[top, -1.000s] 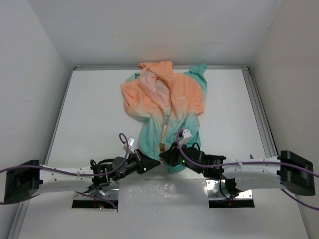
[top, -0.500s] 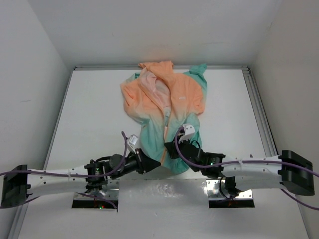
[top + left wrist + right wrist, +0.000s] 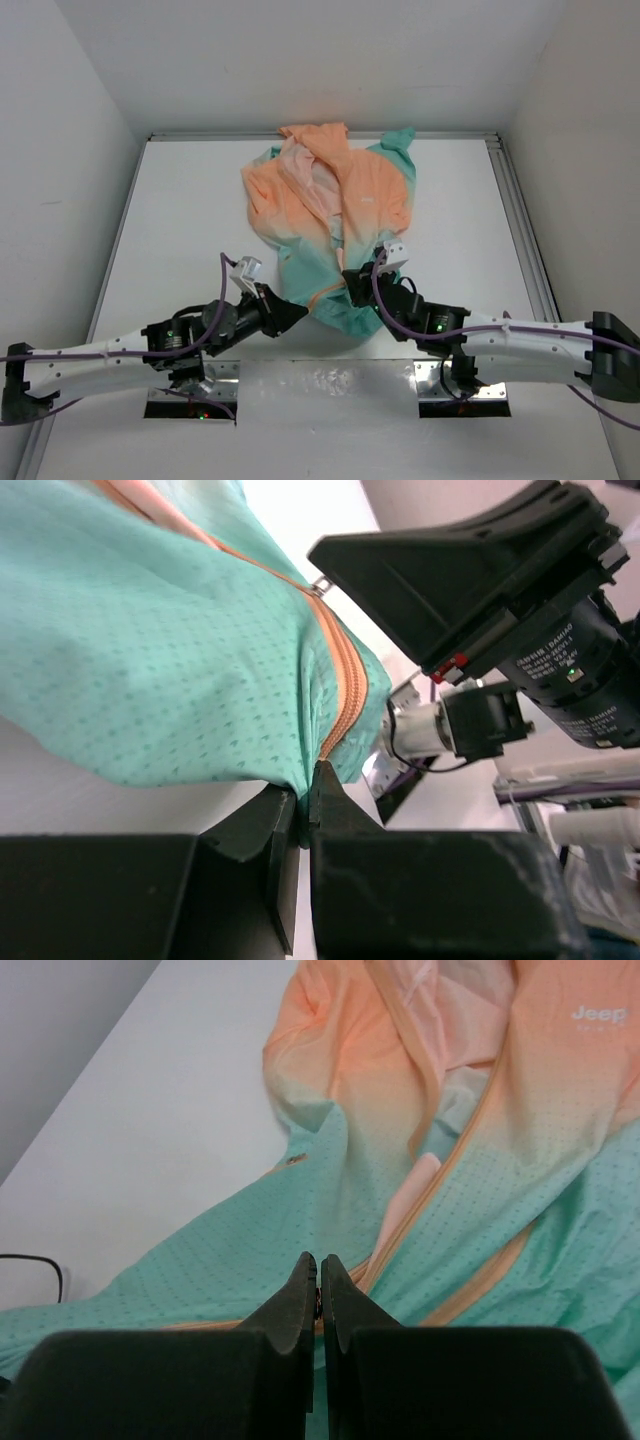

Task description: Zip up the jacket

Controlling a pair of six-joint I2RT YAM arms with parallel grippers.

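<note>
left gripper [image 3: 305, 808] and right gripper [image 3: 319, 1292] each pinch the jacket [image 3: 345, 195] at its teal zipper end nearest the arms.

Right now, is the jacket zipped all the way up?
No, the jacket front lies open higher up, with pale pink lining showing between its two sides.

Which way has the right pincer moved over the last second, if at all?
Yes. The right pincer, closed on the jacket, has moved away from its base plate toward the far wall and slightly right.
</note>
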